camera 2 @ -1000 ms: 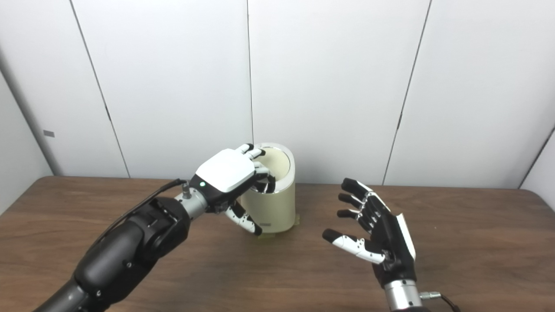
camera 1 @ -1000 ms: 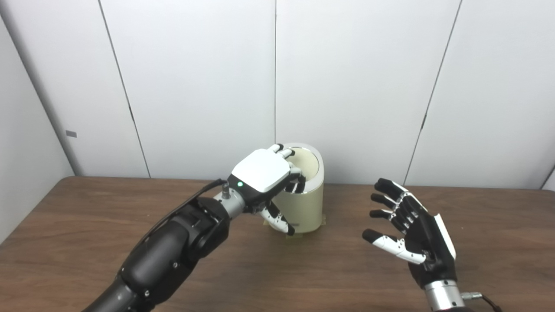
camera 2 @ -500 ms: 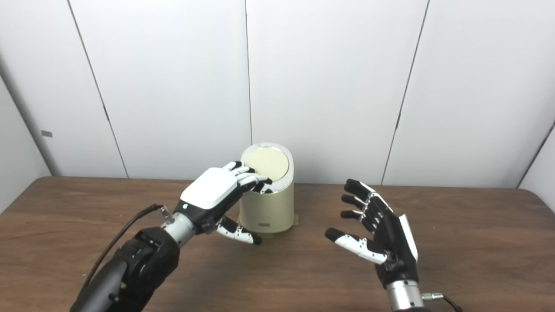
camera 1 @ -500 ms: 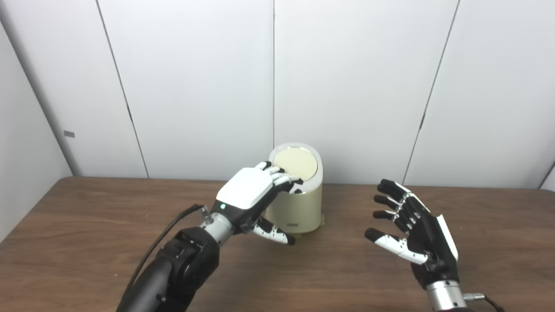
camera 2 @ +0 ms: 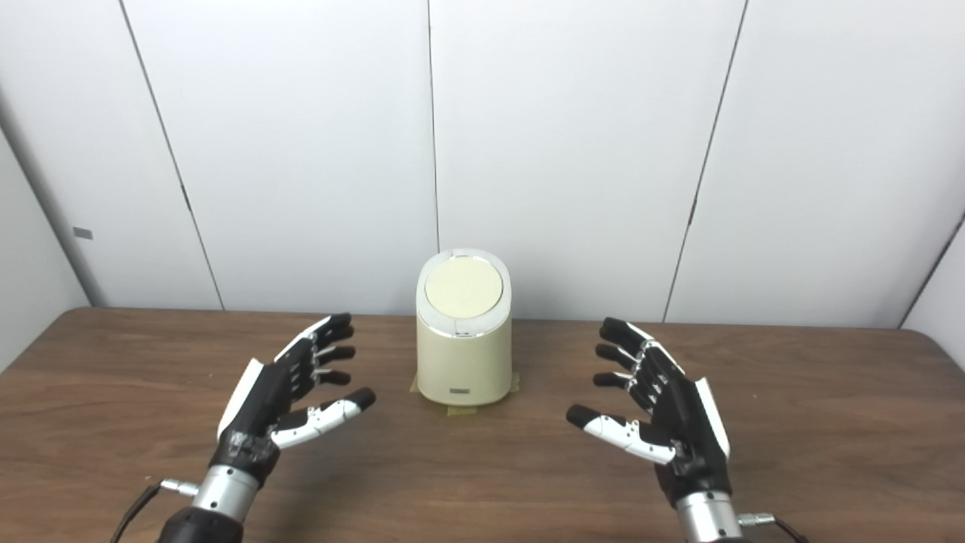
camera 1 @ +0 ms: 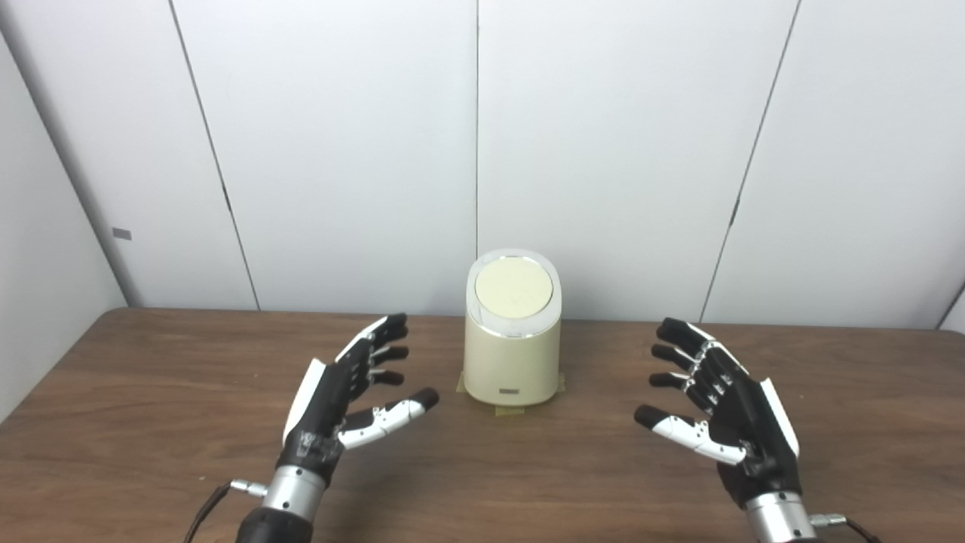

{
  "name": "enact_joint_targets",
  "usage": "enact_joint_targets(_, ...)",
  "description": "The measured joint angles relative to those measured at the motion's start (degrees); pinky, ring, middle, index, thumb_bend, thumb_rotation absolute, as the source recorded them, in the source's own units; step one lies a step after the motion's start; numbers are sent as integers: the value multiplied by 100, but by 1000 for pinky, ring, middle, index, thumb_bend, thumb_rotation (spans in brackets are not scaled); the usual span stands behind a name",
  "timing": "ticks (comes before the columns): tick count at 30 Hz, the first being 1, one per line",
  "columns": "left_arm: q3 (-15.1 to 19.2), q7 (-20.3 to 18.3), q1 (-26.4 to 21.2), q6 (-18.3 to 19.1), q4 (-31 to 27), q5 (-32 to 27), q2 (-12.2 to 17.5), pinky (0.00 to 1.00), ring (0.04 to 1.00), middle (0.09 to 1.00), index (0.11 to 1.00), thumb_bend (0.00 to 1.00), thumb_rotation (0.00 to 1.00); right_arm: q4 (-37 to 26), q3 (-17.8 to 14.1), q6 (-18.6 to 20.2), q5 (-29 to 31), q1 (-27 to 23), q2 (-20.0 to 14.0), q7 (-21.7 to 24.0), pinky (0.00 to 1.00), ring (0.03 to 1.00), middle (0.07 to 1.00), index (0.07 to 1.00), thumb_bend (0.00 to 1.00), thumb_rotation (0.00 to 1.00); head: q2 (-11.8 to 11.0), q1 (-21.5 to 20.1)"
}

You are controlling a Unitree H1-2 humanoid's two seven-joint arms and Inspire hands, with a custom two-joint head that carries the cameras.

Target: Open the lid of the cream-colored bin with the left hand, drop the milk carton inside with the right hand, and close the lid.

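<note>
Bin (camera 1: 513, 354) stands upright mid-bench (camera 1: 151, 422), lid (camera 1: 513, 290) shut flat on top, between both robot hands. Left robot hand (camera 1: 339, 400) and right robot hand (camera 1: 724, 411) hover well apart from it, fingers spread, empty, about equally near. No milk carton shows; likely it is inside already. White wall panels (camera 1: 339, 151) stand behind.

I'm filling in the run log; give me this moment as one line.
bin: upright on table | lid: closed | left hand: open, empty | right hand: open, empty | milk carton: not visible
</note>
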Motion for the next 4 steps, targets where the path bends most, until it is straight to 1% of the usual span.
enact_joint_targets(2,42,40,95,-55,33,-79,0,574,661,734,766,751,236,-31,9,67,-8,15,-15,5,621,773,826,795,819,180,35,17)
enact_joint_targets(4,44,62,148,-130,87,-174,-1,572,653,724,759,760,246,-99,31,144,-45,42,-29,10,619,768,826,804,811,167,26,26)
